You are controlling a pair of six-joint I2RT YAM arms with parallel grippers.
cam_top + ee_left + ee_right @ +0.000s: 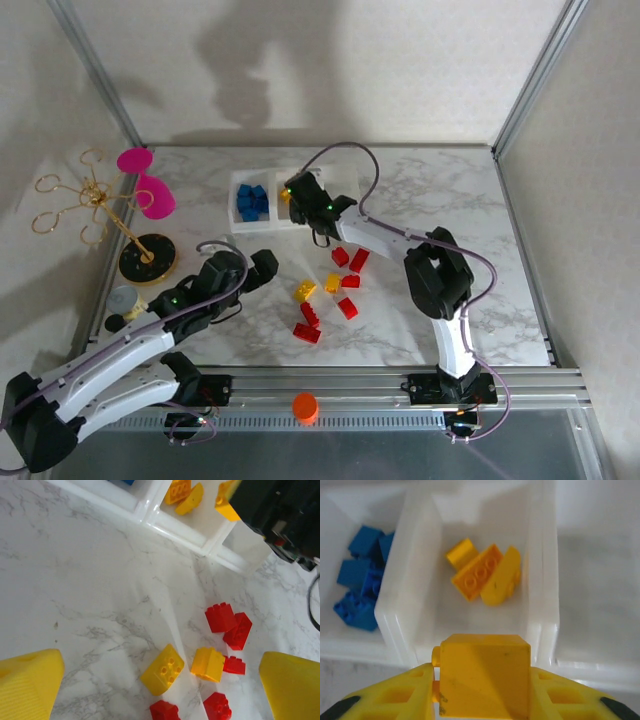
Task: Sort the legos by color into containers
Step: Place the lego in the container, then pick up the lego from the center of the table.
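**Surface** (pixel 430 200): white, marble-patterned, walled at the back and both sides

**Containers** (pixel 236 205): three joined white bins in a row at the far middle of the surface
- Left bin: blue legos (pixel 252 200), piled together
- Middle bin (pixel 415 615): three yellow legos (pixel 480 572) lying against one another, the flat one hollow underside up

**Right gripper** (pixel 485 692): over the near wall of the middle bin. Its jaws are closed on a single yellow lego (pixel 485 672), with one finger on each side. Whether that lego touches the rim cannot be told

**Left gripper** (pixel 160 695): jaws spread as wide as they go, with nothing between them. It is poised above the loose legos, and its yellow fingertips (pixel 27 687) sit at the lower corners of its wrist view

**Loose legos**: scattered on the surface in front of the containers and apart from them
- Yellow pair (pixel 304 291): the two lie near each other in the middle of the scatter; the more orange one touches a small red piece
- Red legos (pixel 340 256): several. Two touch at the far side of the scatter, and the others lie beside and nearer than the yellow pair

**Other items**
- Pink cups (pixel 145 185): far left
- Gold wire stand (pixel 100 205): on a round black base, just nearer than the cups
- Grey disc (pixel 123 298): beside that base
- Orange cap (pixel 305 407): on the rail at the near edge, between the arm bases
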